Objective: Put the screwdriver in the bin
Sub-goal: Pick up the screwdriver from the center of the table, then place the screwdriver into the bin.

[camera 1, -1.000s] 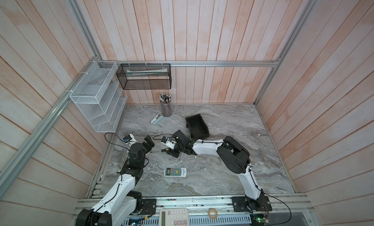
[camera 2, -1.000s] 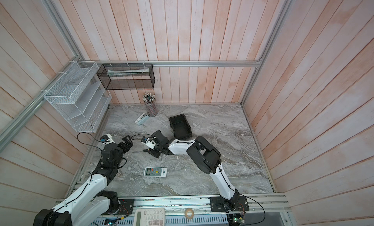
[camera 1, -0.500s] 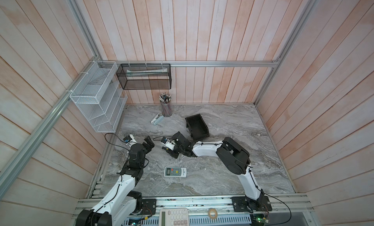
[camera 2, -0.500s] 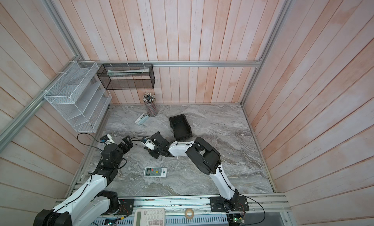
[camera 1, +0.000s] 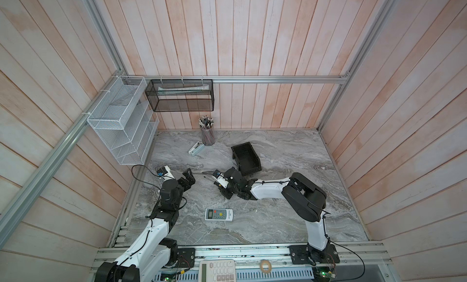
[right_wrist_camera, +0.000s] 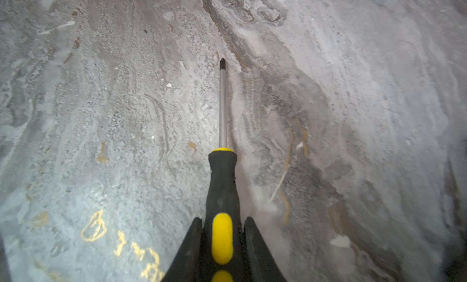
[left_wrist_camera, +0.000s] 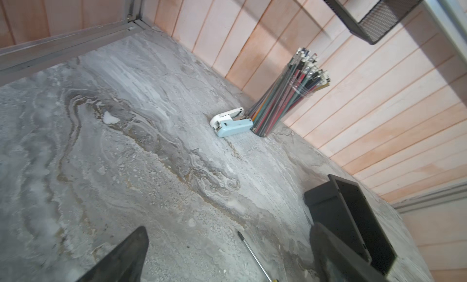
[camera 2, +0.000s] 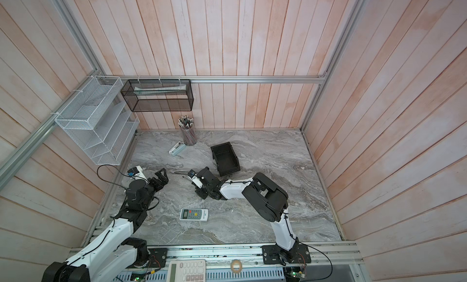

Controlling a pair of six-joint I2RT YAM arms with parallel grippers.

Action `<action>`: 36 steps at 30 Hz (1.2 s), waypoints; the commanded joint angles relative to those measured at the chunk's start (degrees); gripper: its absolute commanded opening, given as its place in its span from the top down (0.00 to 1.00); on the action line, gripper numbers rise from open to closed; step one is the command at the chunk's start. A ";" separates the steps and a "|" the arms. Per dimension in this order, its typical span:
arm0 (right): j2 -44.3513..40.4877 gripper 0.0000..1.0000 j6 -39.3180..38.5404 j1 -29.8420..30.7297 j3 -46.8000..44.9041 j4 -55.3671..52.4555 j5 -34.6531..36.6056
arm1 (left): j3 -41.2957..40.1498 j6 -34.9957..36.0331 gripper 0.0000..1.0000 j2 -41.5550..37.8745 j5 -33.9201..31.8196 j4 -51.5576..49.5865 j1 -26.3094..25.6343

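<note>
Marble table (camera 1: 278,217); bin (camera 1: 246,158) sits near the right gripper (right_wrist_camera: 222,218), on its back-wall side, not touching; left gripper (left_wrist_camera: 227,229) jaws wide apart, nothing in them; right gripper clamped nearly closed on the screwdriver (right_wrist_camera: 222,182) handle (the black-and-yellow part), shaft sticking straight out past the fingertips, tip toward the left gripper, outside the bin.

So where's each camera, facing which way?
Top views: high overhead, facing down at the table; left arm and right arm show.
Left wrist: low, facing pencils and bin; open left gripper frames it.
Right wrist: looks along the screwdriver at the table; right gripper shut on it.
Shared: both wrist views show the screwdriver shaft.
</note>
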 commanded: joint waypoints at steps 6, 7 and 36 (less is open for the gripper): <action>-11.34 0.94 0.38 -4.63 -3.01 -0.38 3.35 | -0.09 5.05 0.00 2.13 8.70 8.04 -4.15; -13.00 0.94 0.63 -5.47 -3.93 0.05 3.15 | -0.17 6.17 0.00 1.97 8.42 9.01 -5.59; -14.23 0.93 0.76 -21.59 9.63 -24.29 6.05 | 10.44 21.96 0.00 13.80 0.81 15.63 -24.42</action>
